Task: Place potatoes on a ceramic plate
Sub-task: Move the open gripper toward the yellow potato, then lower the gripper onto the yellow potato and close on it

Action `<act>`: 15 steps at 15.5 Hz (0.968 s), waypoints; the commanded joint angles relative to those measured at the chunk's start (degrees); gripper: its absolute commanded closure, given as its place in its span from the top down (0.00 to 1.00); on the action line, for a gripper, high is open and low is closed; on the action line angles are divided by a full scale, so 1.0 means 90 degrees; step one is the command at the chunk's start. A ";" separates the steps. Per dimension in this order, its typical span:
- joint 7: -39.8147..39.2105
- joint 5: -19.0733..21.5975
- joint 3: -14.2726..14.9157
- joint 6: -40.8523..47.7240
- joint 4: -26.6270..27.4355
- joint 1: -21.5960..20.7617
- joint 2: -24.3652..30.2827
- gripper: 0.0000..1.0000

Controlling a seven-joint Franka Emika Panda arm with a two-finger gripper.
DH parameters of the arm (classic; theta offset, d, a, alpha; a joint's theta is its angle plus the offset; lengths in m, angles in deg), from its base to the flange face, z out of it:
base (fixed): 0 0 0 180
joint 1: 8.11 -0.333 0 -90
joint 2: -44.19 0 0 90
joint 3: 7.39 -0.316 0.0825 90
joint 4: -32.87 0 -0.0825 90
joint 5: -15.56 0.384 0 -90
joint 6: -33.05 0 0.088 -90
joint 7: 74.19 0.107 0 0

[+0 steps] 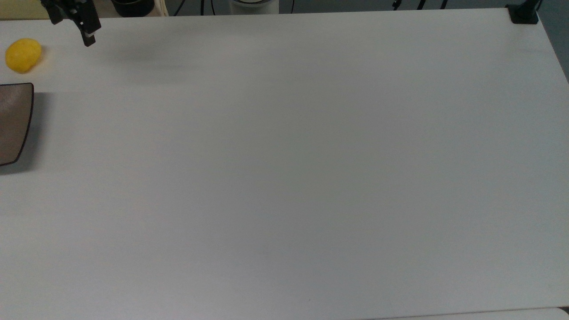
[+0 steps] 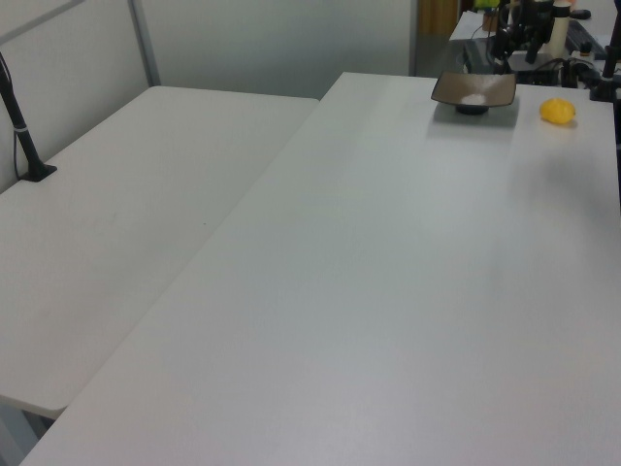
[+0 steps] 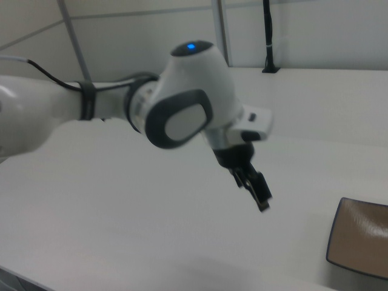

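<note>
White table (image 1: 284, 178) is bare matte laminate, and the brown ceramic plate (image 1: 15, 120) sits at its far end in the left view, cut by the top view's left edge. A second white table (image 2: 116, 223) butts alongside, on the left view's left of the plate.

White Panda arm (image 3: 182, 103) comes in from the right view's left, blue light on the joint housing, wrist angled down toward the plate (image 3: 361, 236) but stopping short of it and above table level.

Plate (image 2: 473, 89): squarish, rounded corners, thin dark rim, raised on a dark foot. Nothing yellow on it.

Gripper (image 1: 71, 32) is black and hangs in the air, above the plate in the top view and a bit to its right. Fingers (image 1: 89, 39) are spread apart with nothing between them. In the right view the gripper (image 3: 257, 191) is left of the plate, clear of it.

Potato (image 1: 23, 54) (image 2: 557, 111) is one small yellow lump on the table near the plate, not touching it: above the plate's corner in the top view, on the left view's right of the plate. Gripper is higher up and off to its right in the top view, no contact.
</note>
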 commanded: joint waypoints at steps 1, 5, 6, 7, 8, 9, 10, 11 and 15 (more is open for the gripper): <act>0.0035 -0.0390 0.0094 -0.0485 0.0082 0.0303 -0.0439 1.00; -0.0384 -0.0810 0.0095 -0.0662 0.0082 0.0811 -0.0888 1.00; -0.0472 -0.0908 0.0095 -0.0700 0.0072 0.0928 -0.0976 1.00; -0.0531 -0.0977 0.0095 -0.0788 0.0072 0.1045 -0.1045 1.00; -0.0561 -0.1026 0.0095 -0.0885 0.0072 0.1163 -0.1103 1.00; -0.0600 -0.1094 0.0095 -0.0944 0.0062 0.1231 -0.1181 1.00; -0.0639 -0.1152 0.0095 -0.0974 0.0053 0.1309 -0.1221 1.00; -0.0639 -0.1221 0.0095 -0.1013 0.0043 0.1407 -0.1318 1.00; -0.0639 -0.1426 0.0095 -0.1403 -0.0025 0.1710 -0.1738 1.00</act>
